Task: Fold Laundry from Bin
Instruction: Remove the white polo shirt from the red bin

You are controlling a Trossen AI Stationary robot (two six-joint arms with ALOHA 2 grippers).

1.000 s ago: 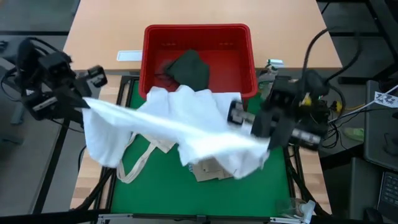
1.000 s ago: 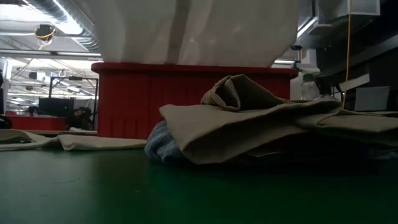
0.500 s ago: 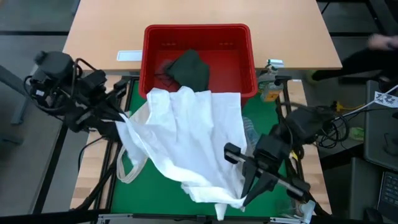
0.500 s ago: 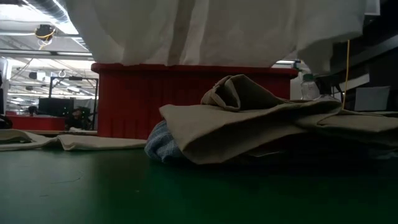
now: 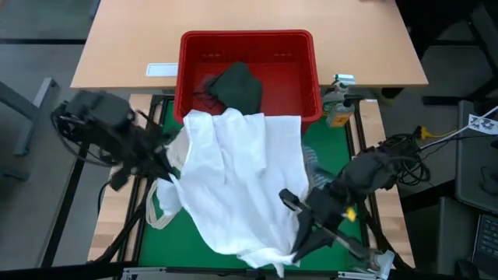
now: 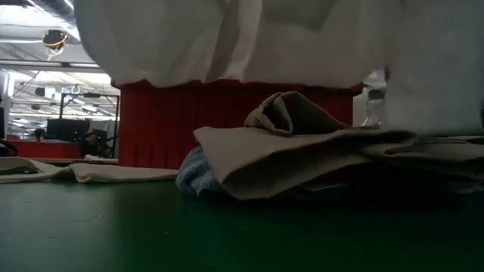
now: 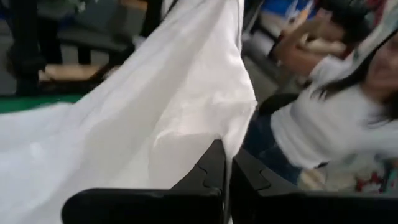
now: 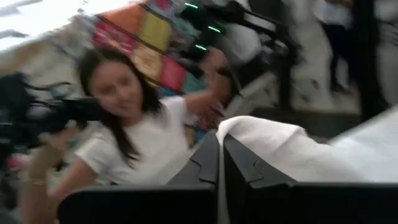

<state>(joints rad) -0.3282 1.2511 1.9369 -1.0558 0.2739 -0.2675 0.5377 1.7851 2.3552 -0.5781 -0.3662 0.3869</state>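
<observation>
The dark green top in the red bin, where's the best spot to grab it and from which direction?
Probably at the raised middle of the dark green top, coming straight down from above. It lies bunched in a heap on the floor of the red bin, whose walls block any sideways approach, and the white shirt hangs over the near rim, so the open top is the clear way in.

White shirt (image 5: 245, 179); red bin (image 5: 247, 47); green mat (image 5: 179, 233); tan shirt (image 6: 302, 151).

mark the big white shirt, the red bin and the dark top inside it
large white cloth shirt (image 5: 241, 179), high view, middle of the spread fabric
red rectangular plastic bin (image 5: 247, 36), high view, far rim
dark green-grey top (image 5: 237, 85), high view, centre of the bundle
</observation>
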